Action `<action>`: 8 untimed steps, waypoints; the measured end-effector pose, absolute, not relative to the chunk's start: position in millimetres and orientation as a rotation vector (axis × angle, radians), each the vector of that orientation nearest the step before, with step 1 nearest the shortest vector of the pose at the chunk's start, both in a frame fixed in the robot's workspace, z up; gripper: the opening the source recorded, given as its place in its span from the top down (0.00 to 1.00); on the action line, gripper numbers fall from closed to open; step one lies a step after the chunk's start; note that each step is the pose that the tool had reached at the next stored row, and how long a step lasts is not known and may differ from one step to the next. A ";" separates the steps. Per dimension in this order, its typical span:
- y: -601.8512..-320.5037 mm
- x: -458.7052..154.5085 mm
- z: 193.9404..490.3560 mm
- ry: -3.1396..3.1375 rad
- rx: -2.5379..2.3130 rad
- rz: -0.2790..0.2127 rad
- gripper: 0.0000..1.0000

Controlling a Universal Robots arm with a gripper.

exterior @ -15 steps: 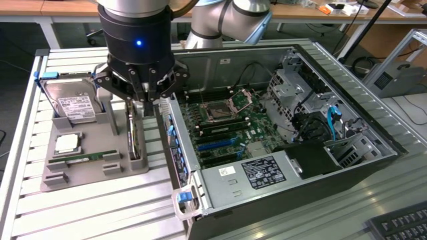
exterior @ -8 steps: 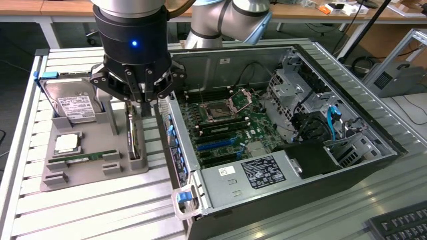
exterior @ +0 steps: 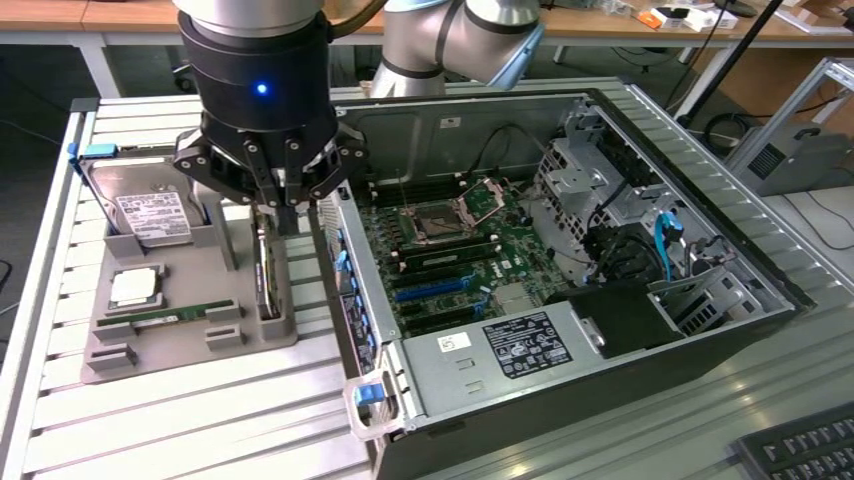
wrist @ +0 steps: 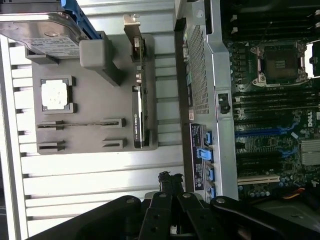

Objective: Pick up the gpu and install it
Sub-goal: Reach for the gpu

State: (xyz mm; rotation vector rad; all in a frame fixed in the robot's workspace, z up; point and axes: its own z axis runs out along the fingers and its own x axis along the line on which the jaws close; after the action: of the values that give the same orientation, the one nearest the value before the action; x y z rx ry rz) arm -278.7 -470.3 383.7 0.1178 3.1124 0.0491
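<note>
Down at the front, a corner of a keyboard (exterior: 801,450) pokes in at the exterior view's right, lying on the slatted metal counter (exterior: 200,420). Next back is the open computer case (exterior: 534,430), on its side. A labelled power supply (exterior: 523,345) sits at its near end, and the green motherboard (exterior: 441,250) is laid bare behind that.

Beside the case, on the exterior view's left, lies the grey holder tray (exterior: 160,345). A short memory stick (exterior: 167,317) lies in its slot, and a processor chip (exterior: 134,287) sits just behind it.

And here's the gpu (exterior: 271,285)! It stands on its thin edge in the tray's slot, along the side nearest the case. The wrist view shows the same card (wrist: 138,120) with its metal bracket at the end towards the hard drive. It is seated in the tray, not in the case.

Now the tool (exterior: 286,222). It hangs fingers-down well above the gap between the gpu and the case, by the gpu's near end. Its fingers (wrist: 167,181) are pressed together with nothing between them, and the tips do not touch the card.

Past it, the silver hard drive (exterior: 150,215) leans in the tray's back end. Furthest off, the arm (exterior: 441,40) rises in front of wooden desks (exterior: 601,22).
</note>
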 end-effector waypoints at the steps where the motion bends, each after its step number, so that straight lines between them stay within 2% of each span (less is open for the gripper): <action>1: -470.4 -279.6 383.6 3.112 0.118 0.049 0.89; 8: -470.9 -282.9 383.5 3.112 0.118 0.049 0.89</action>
State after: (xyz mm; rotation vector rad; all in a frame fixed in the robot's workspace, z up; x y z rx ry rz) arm -282.9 -470.9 383.5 0.1178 3.1125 0.0490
